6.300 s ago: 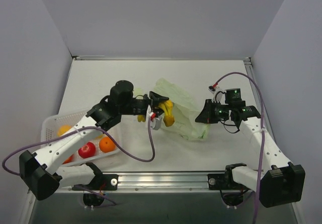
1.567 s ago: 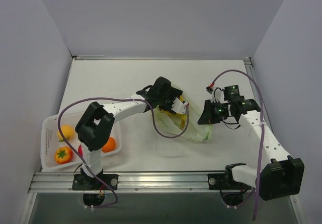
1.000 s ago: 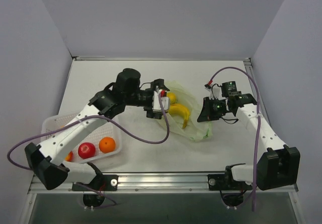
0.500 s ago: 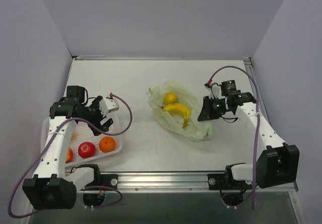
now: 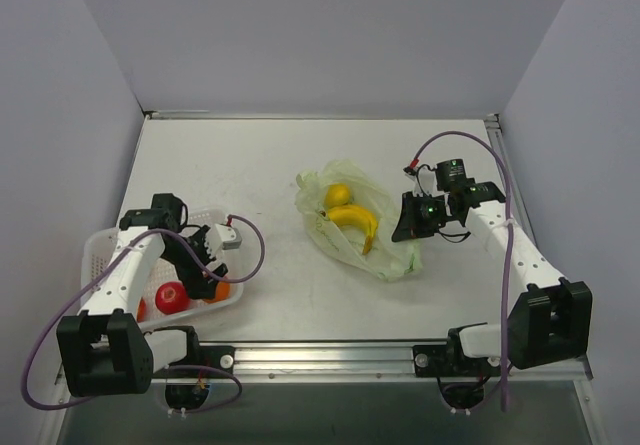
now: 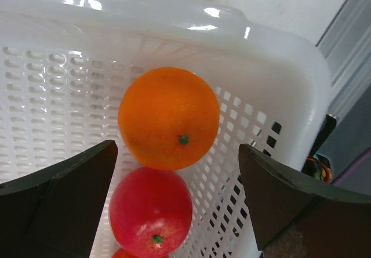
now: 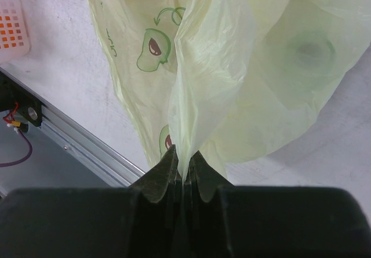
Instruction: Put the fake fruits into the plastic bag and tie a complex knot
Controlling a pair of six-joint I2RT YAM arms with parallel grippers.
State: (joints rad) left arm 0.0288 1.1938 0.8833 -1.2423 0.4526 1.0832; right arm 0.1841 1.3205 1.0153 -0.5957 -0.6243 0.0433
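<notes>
The pale green plastic bag (image 5: 362, 233) lies mid-table with a banana (image 5: 353, 222) and a yellow lemon (image 5: 338, 195) inside. My right gripper (image 5: 403, 227) is shut on the bag's right edge; in the right wrist view its jaws pinch a fold of the film (image 7: 200, 90). My left gripper (image 5: 208, 273) is open over the white basket (image 5: 105, 248), its fingers (image 6: 58, 194) either side of an orange (image 6: 168, 117) and a red apple (image 6: 151, 212). The apple also shows in the top view (image 5: 172, 296). No knot is visible.
The orange is half hidden under the left gripper in the top view (image 5: 221, 290). Another red-orange fruit (image 5: 137, 309) sits at the basket's left. The metal rail (image 5: 330, 350) runs along the near table edge. Grey walls enclose three sides.
My left arm released the banana in the bag, swung back to the basket, and now hovers lower over the orange and apple. My right gripper has kept its hold on the bag.
</notes>
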